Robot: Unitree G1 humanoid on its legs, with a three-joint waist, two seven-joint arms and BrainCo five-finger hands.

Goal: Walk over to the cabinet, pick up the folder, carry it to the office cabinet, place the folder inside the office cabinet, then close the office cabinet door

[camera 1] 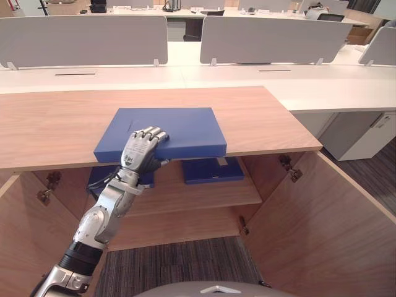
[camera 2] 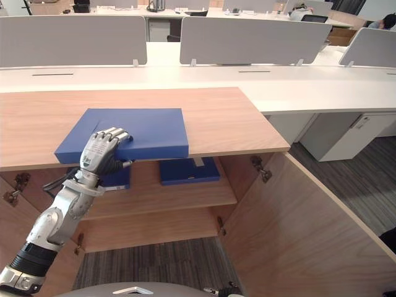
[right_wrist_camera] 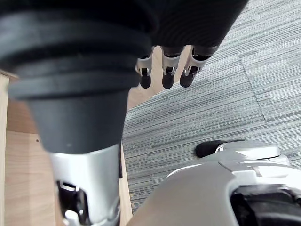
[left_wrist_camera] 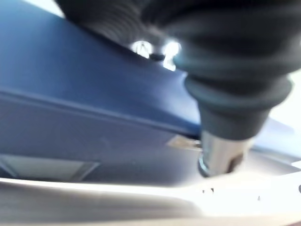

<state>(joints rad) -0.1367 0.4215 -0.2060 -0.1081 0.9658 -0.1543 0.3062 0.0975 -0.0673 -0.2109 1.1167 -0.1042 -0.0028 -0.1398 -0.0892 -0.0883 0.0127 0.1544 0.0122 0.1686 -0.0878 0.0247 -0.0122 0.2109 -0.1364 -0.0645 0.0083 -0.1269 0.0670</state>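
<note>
Wooden cabinet (camera 1: 260, 117), low, with a flat top and both doors swung wide: left door (camera 1: 17, 232), right door (camera 1: 331, 223). One shelf (camera 1: 185, 197) inside, holding two dark blue files lying flat. The right file (camera 1: 210, 171) sits near the shelf's back under the right part of the cabinet top and has a pale strip on its upper face. The left file (camera 2: 119, 178) is partly hidden behind the left arm. The space under the shelf is bare wood. Folder (camera 1: 185, 130): blue, flat, rectangular and thick like a box file, with a plain matt cover. It lies closed on the cabinet top, towards the left, its long front edge about level with the top's front edge and directly above the shelf. Left hand (camera 1: 141, 151): raised from the lower left with the forearm sloping up in front of the open cabinet. Its fingers (camera 1: 151, 134) are bent over the folder's front edge and lie on the cover, and the thumb (camera 1: 162, 163) is tucked at the front edge below them, so the hand pinches the folder near its left front part. The left wrist view, blurred, shows the folder's blue face and edge close against the thumb. Right hand (right_wrist_camera: 169, 70): hanging low above grey carpet (right_wrist_camera: 221, 94), beside the edge of a wooden panel, fingers straight and loose, holding nothing. Behind the cabinet are white desks (camera 1: 322, 86) with grey screens (camera 1: 80, 38).
</note>
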